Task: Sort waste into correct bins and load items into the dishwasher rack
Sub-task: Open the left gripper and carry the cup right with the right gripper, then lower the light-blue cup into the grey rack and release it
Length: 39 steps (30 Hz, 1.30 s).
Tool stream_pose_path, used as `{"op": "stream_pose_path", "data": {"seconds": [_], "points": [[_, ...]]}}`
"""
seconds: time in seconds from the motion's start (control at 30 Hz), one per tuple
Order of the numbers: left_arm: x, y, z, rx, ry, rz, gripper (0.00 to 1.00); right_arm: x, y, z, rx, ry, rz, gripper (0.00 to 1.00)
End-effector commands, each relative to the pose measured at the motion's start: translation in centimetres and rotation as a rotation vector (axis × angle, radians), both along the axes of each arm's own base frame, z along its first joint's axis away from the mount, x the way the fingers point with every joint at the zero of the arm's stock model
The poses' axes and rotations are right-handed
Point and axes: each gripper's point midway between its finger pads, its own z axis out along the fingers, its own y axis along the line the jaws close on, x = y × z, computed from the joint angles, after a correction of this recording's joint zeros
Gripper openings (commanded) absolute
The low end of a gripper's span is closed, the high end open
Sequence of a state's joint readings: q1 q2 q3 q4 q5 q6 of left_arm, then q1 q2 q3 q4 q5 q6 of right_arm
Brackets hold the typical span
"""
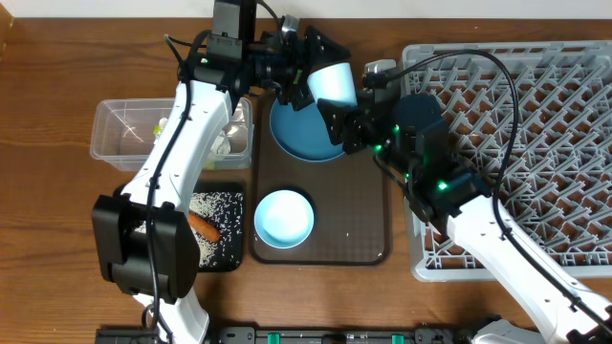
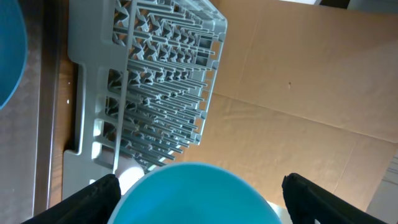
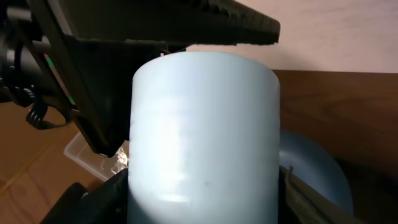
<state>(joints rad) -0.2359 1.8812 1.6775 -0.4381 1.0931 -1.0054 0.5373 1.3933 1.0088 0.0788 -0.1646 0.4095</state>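
The light blue cup (image 1: pixel 333 84) hangs on its side above the round blue plate (image 1: pixel 295 141), between both grippers. My right gripper (image 1: pixel 352 101) is shut on it; in the right wrist view the cup (image 3: pixel 205 137) fills the space between the fingers (image 3: pixel 93 199). My left gripper (image 1: pixel 308 69) stands open around the cup's mouth (image 2: pixel 199 199), its fingertips (image 2: pixel 93 198) just clear of the rim. The white bowl (image 1: pixel 283 218) with a blue inside sits on the brown tray. The grey dishwasher rack (image 1: pixel 535 115) lies at the right. The pink cup and the chopsticks are out of view.
The brown serving tray (image 1: pixel 368 225) holds the plate and the bowl. A clear tub (image 1: pixel 120 134) with crumpled paper stands at the left. In front of it, a black tray (image 1: pixel 228 260) holds rice grains (image 1: pixel 220 204) and a carrot (image 1: pixel 203 227). The left arm crosses over both bins.
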Motion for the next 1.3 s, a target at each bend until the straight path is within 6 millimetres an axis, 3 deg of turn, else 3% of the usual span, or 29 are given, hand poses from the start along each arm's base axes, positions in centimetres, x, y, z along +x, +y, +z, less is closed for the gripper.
{"op": "stream_pose_path", "data": {"seconds": [0.0, 0.23, 0.47, 0.77, 0.97, 1.27], "points": [[-0.7, -0.4, 0.0, 0.002, -0.015, -0.035, 0.85, 0.1, -0.7, 1.7, 0.02, -0.031, 0.004, 0.55], [-1.3, -0.7, -0.4, 0.016, -0.01, -0.054, 0.8, -0.1, -0.9, 1.9, 0.019, -0.03, 0.001, 0.52], [0.1, 1.7, -0.4, 0.016, -0.009, 0.002, 0.8, -0.8, -2.1, 3.1, 0.016, -0.044, -0.011, 0.51], [1.0, 3.2, -0.7, 0.043, -0.055, 0.032, 0.81, -2.1, -3.5, 1.0, -0.073, 0.037, -0.012, 0.5], [0.9, 4.3, -3.0, 0.162, -0.063, 0.054, 0.81, -2.9, -6.9, -0.3, -0.116, 0.149, -0.067, 0.47], [0.3, 5.0, -4.5, 0.247, -0.089, 0.032, 0.81, -5.2, -12.2, 2.1, -0.184, 0.318, -0.104, 0.47]]}}
